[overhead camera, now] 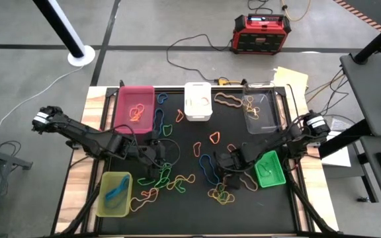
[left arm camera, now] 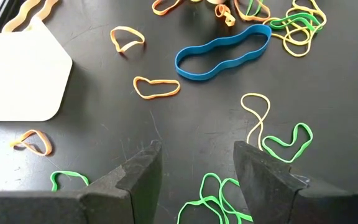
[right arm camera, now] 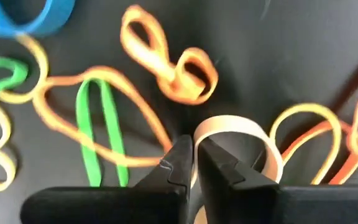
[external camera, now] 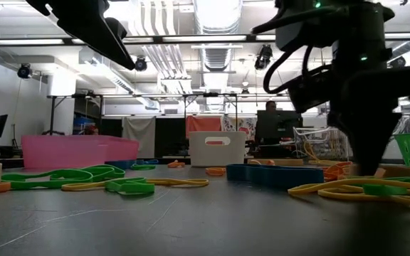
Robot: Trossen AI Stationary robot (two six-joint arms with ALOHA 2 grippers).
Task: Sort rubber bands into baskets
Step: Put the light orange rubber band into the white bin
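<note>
Right hand (right arm camera: 194, 163) pinched closed on a tan rubber band (right arm camera: 241, 134), low over the black counter (overhead camera: 177, 205) just beside the bright green basket (overhead camera: 270, 169). The band's loop arches up from between the fingers, beside an orange twisted band (right arm camera: 179, 74) and a green band (right arm camera: 98, 124) that lie close by and could be dragged along. To do this step well, judged from the grip: lift straight up and slowly, so that only the tan band leaves the pile, and check that no neighbour hangs from it before carrying it to a basket. The clear basket (overhead camera: 259, 112), beyond the green basket, already holds pale bands, but the white one looks the likely target, though that is a guess.

Left hand (left arm camera: 194, 171) open, fingers spread, poised above loose green bands (left arm camera: 219, 199) on the far side of the pile from the green basket; a long blue band (left arm camera: 222, 50) lies ahead of it. Pink (overhead camera: 135, 106), white (overhead camera: 198, 100) and yellow-green (overhead camera: 114, 194) baskets stand well apart from the green one.
</note>
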